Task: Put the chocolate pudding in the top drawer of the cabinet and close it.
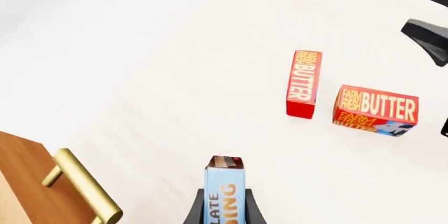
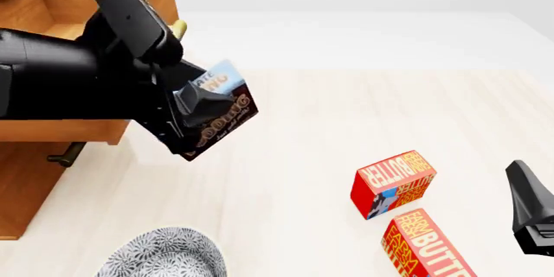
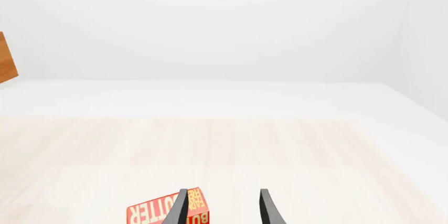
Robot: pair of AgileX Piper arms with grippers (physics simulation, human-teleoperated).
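My left gripper (image 2: 201, 109) is shut on the chocolate pudding (image 2: 223, 105), a small box with a light-blue top and a dark-brown lower half. It hangs tilted in the air just right of the top drawer (image 2: 78, 1), which stands pulled out of the cabinet (image 2: 22, 186). In the left wrist view the chocolate pudding (image 1: 225, 187) sits between the fingers (image 1: 196, 211), with the drawer's brass handle (image 1: 81, 184) close beside it. My right gripper (image 3: 224, 208) is open and holds nothing, low at the table's right side (image 2: 530, 209).
Two red-orange butter boxes (image 2: 391, 183) (image 2: 429, 244) lie on the table at the front right, close to the right gripper. A patterned grey bowl (image 2: 165, 254) sits at the front edge. The lower drawer's handle (image 2: 65, 154) shows under the left arm.
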